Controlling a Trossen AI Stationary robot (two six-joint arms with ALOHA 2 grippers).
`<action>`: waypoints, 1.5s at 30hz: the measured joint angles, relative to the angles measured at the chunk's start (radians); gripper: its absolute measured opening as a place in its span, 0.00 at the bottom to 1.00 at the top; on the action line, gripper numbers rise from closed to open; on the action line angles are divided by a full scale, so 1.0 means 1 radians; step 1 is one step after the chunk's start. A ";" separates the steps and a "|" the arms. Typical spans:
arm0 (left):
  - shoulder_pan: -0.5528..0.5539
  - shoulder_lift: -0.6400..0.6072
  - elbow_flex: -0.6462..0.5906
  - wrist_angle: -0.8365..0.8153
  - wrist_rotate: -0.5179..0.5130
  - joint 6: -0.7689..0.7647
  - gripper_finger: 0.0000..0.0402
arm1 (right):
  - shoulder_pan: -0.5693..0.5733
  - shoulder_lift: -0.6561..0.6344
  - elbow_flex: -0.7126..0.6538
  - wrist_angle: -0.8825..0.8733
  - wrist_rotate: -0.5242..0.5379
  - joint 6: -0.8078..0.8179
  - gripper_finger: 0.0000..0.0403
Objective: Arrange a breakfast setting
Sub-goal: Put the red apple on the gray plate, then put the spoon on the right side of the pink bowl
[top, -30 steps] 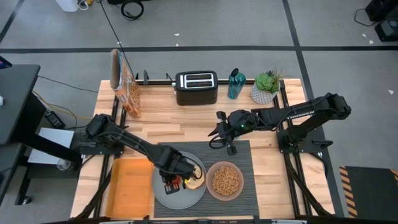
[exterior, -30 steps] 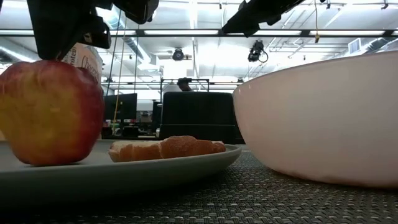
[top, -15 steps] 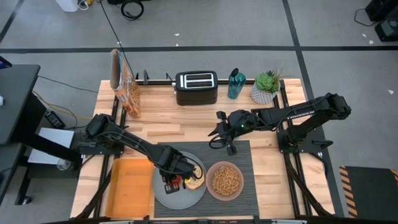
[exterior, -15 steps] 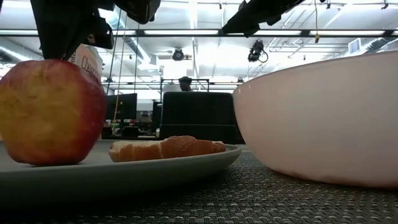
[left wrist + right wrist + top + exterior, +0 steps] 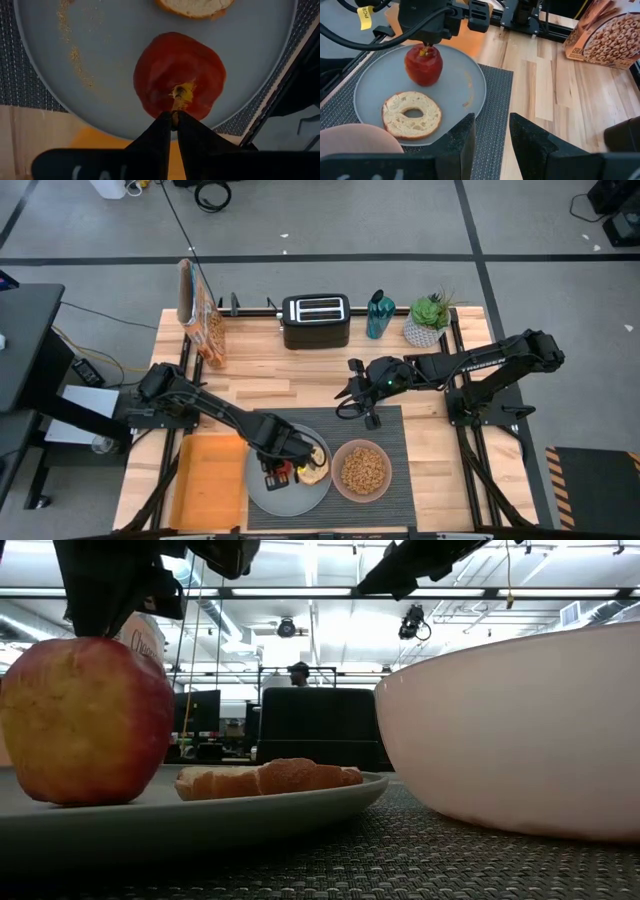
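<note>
step: setting apple [image 5: 424,65] on plate [image 5: 470,85] beside bagel [image 5: 412,114] | left gripper [image 5: 171,117] pinched on its stem | right gripper [image 5: 490,131] parted, idle over placemat [image 5: 390,425] | next: release, lift straight up

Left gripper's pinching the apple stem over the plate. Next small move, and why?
Probably open and lift away. The left gripper is shut on the stem of the apple, which sits upright on the plate beside the bagel, seemingly placed.
</note>
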State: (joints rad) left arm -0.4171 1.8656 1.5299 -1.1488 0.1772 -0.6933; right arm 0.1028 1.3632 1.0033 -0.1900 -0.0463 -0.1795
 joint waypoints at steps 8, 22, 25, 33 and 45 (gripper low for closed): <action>0.000 0.000 0.000 0.000 -0.038 0.003 0.09 | 0.000 0.000 0.000 -0.009 0.000 0.000 0.32; 0.000 0.000 0.000 0.001 -0.042 0.009 0.20 | 0.000 0.000 0.000 -0.011 0.000 0.000 0.32; 0.000 0.000 0.000 0.001 -0.042 0.009 0.27 | 0.000 0.000 0.000 -0.011 0.000 0.001 0.32; 0.000 -0.001 0.056 -0.044 -0.102 0.079 0.35 | 0.001 -0.028 0.006 -0.068 0.019 0.001 0.32; 0.044 -0.073 0.025 0.133 -0.498 0.456 0.35 | -0.023 -0.268 0.010 -0.291 0.250 0.025 0.32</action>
State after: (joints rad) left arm -0.3735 1.7922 1.5547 -1.0158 -0.3206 -0.2372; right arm 0.0803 1.0952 1.0129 -0.4814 0.2041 -0.1546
